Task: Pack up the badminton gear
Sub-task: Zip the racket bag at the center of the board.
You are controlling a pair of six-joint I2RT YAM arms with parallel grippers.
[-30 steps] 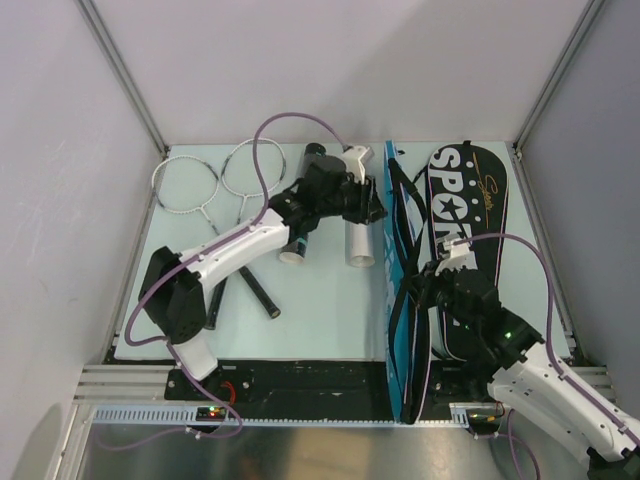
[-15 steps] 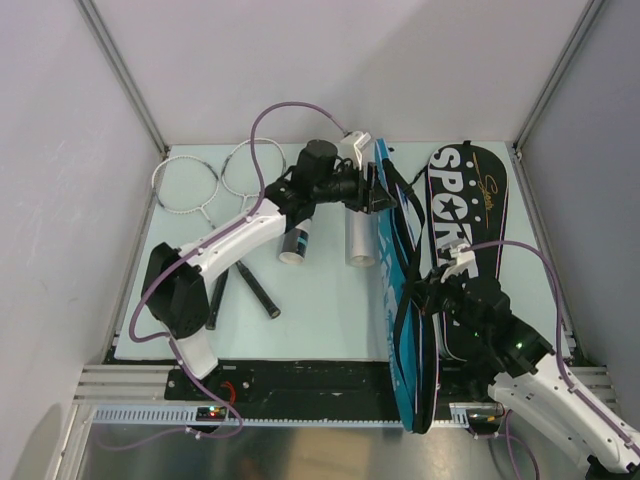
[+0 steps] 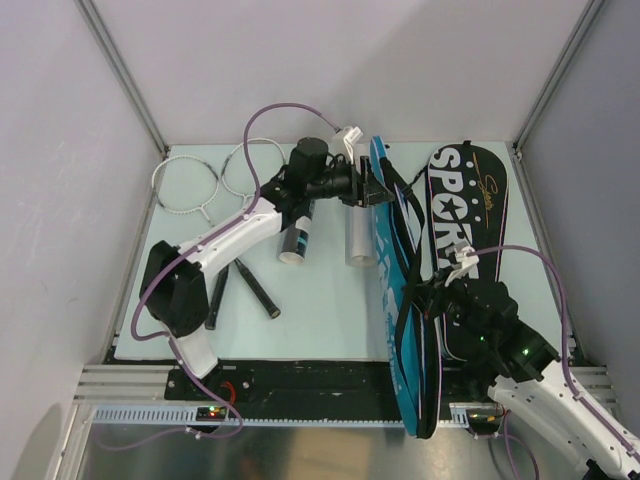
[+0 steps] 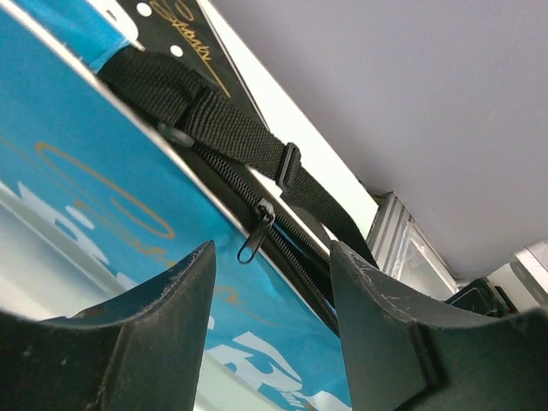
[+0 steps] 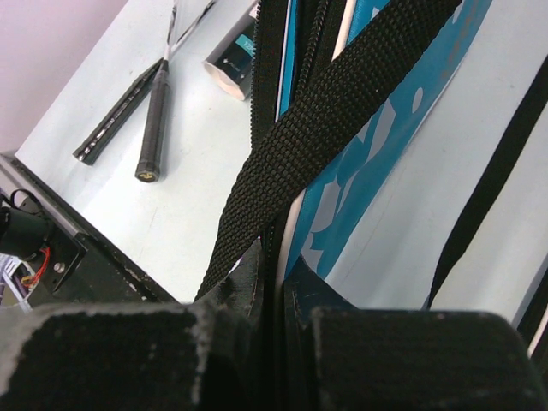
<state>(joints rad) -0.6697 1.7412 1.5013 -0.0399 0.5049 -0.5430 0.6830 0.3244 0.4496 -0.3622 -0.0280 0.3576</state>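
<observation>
Left hand: my left hand (image 3: 372, 187) is at the far end of the blue-and-black fabric racket bag (image 3: 395, 330). Its jaws stand well apart and hold nothing. In the wrist view, a small black metal zip pull (image 4: 255, 244) hangs in the gap between its fingers (image 4: 154, 334).

Right hand: my right hand (image 3: 437, 292) is pinched tight on the bag's near edge, with a black woven strap (image 5: 325, 111) running up from the grip.

Bag: it is held up on edge over the right half of the pale green tabletop (image 3: 320, 300), with a separate black bag flat to its right.

Rackets: two slim white-framed rackets (image 3: 185, 185) lie at the far left, heads far and black handles near, well apart from the bag.

Tubes: a dark tube with a pale cap (image 3: 297, 235) and a white tube (image 3: 360, 243) lie mid-tabletop, the white one just beside the blue bag. I cannot tell what they contain.

Done so far: by my reading, the bag is only being opened. None of the gear I can see is inside it yet.

Left to do: open the bag, load the rackets and tubes, then zip the bag shut.

Writing: large white letters "SPOR" with a star (image 3: 462, 185) show on the black bag. Gold script beside it and on the blue bag is too cursive to read.
</observation>
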